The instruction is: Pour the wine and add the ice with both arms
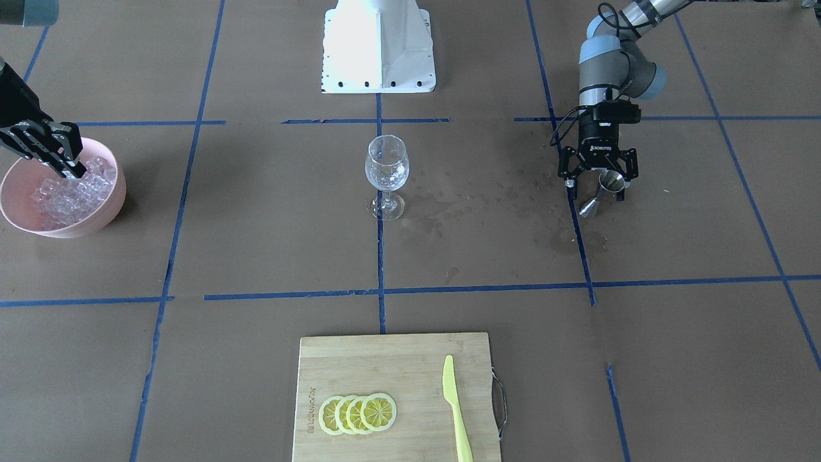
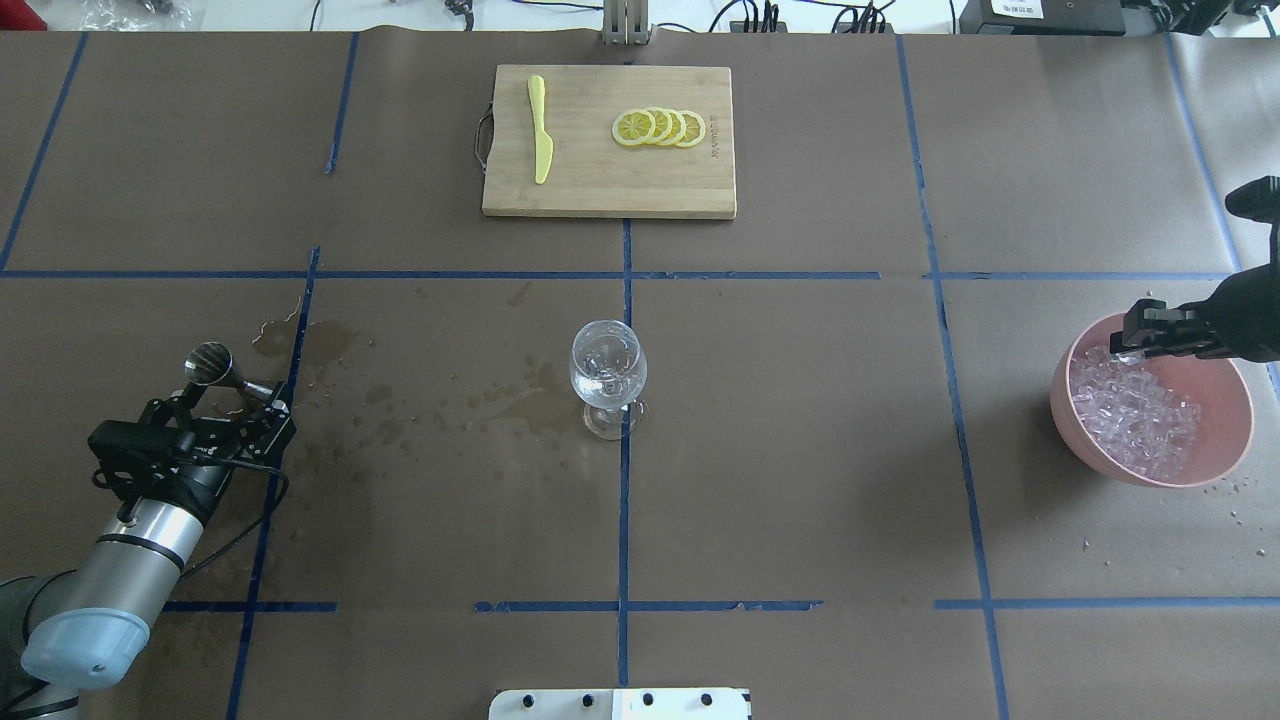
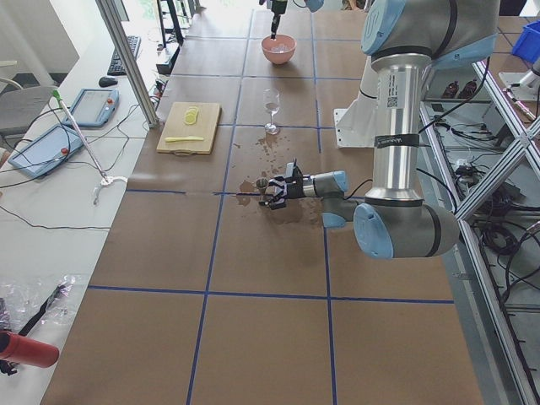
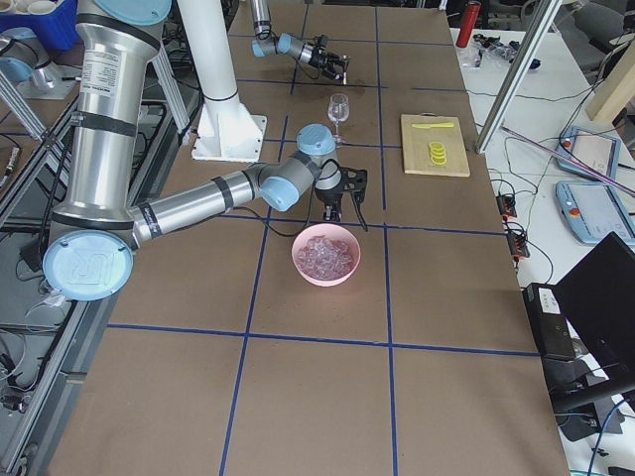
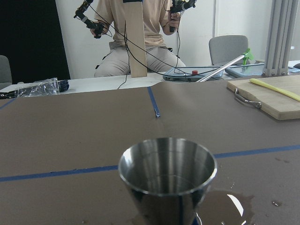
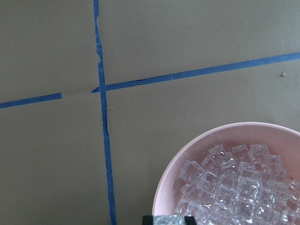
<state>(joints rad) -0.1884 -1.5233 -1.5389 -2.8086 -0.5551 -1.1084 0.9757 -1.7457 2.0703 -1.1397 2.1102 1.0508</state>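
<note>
Ice point(image 2: 1135, 412) is a heap of little clear cubes filling the pink bowl point(image 2: 1222, 392); no dark wine showing in the steel jigger point(image 5: 168, 174).

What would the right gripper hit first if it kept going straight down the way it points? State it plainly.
Most likely the ice heaped in the pink bowl: the right gripper hangs right over the cubes, though contact can't be judged.

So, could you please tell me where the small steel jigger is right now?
In the overhead view the small steel double-cone jigger is at the table's left, between the left hand's fingers, beside the wet stains, left of the clear wine glass.
</note>
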